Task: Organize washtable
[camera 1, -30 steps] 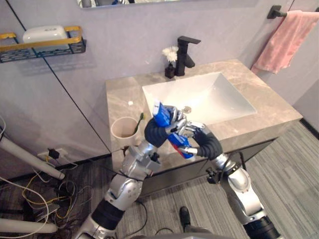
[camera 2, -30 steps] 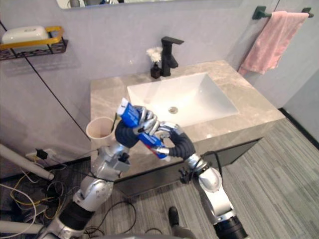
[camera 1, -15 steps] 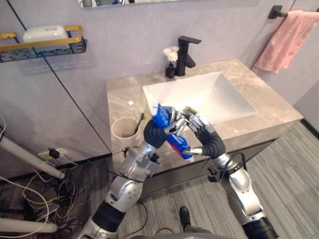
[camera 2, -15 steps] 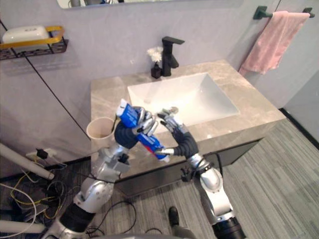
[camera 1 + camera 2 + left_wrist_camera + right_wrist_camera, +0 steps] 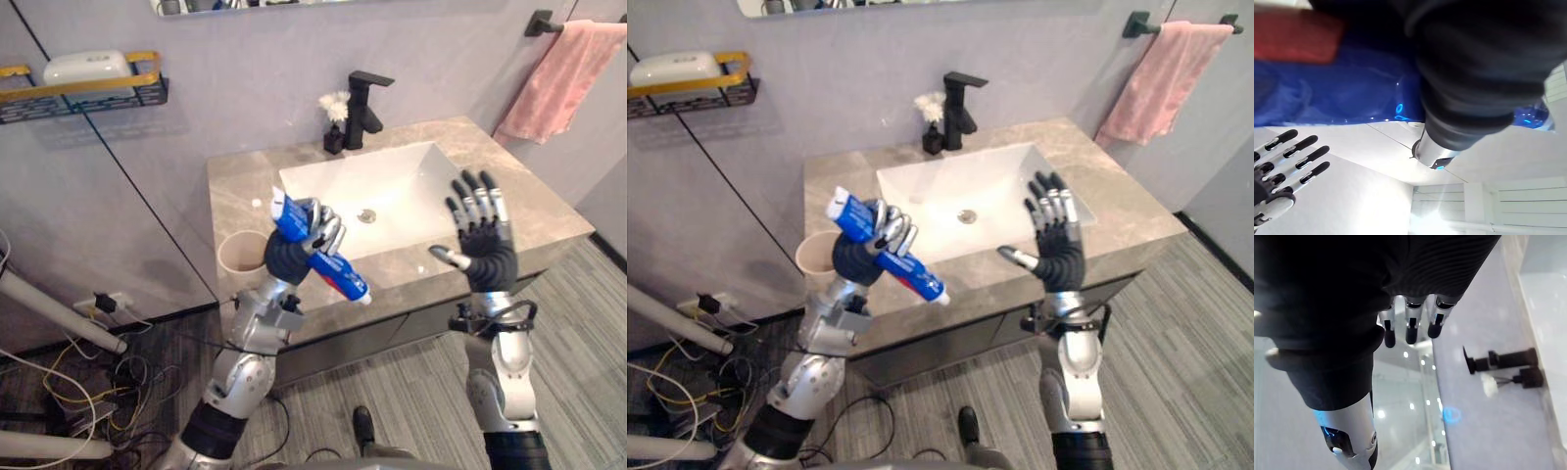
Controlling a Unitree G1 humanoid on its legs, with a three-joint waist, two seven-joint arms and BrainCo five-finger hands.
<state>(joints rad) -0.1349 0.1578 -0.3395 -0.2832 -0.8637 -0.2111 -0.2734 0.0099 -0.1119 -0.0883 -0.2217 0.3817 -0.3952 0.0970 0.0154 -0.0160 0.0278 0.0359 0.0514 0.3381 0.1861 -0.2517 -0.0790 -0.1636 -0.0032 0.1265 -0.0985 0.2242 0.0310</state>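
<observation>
The left hand (image 5: 306, 238) has its fingers clenched round the middle of the blue toothpaste tube (image 5: 338, 277). It holds the tube in the air over the marble countertop (image 5: 235, 191), just off the front-left corner of the sink (image 5: 411, 196) and close beside the beige cup (image 5: 238, 257), likely its destination (my guess from the task alone). The tube's long axis runs on a slant: the flat crimped end tilts up and away from the sink, while the white cap end points down toward the counter's front edge. The right hand (image 5: 482, 238) stands raised over the sink's front-right rim, fingers straight and spread, grasping nothing, so the tube hangs in one grip.
</observation>
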